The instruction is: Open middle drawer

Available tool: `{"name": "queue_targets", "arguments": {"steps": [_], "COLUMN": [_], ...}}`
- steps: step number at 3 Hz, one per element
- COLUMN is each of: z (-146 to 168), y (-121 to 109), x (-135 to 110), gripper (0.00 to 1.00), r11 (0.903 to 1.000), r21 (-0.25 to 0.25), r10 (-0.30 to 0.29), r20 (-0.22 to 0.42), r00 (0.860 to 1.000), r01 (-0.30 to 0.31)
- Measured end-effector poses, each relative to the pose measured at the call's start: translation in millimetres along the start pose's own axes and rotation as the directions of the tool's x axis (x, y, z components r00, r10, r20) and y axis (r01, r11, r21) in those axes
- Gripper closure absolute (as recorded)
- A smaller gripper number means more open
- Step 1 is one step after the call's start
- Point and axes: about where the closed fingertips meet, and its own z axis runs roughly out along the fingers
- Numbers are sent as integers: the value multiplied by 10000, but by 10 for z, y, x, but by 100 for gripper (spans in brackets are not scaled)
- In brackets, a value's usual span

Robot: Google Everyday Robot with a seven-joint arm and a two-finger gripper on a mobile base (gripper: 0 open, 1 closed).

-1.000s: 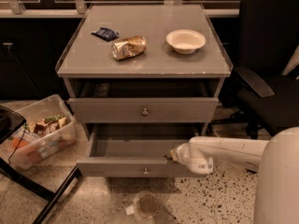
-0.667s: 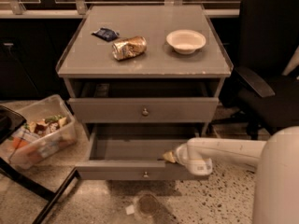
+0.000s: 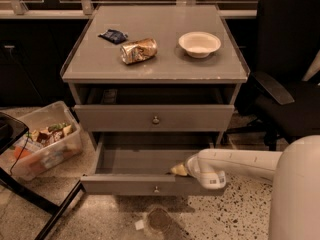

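Camera view: your tool (image 3: 179,170) sits at the front rim of the middle drawer (image 3: 120,185), which stands well out. You cannot tell the tool's spread. The pull looks nearly done; next, close the tool if it is open.
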Motion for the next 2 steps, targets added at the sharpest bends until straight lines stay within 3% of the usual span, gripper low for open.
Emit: {"name": "queue_targets", "arguments": {"steps": [2], "z": [-83], "y": [-33], "x": [-74], "gripper": [42], "r11": [10000], "r21": [0], "r10": [-1], "r20": [-1], "r00": [10000], "r01": [1]}}
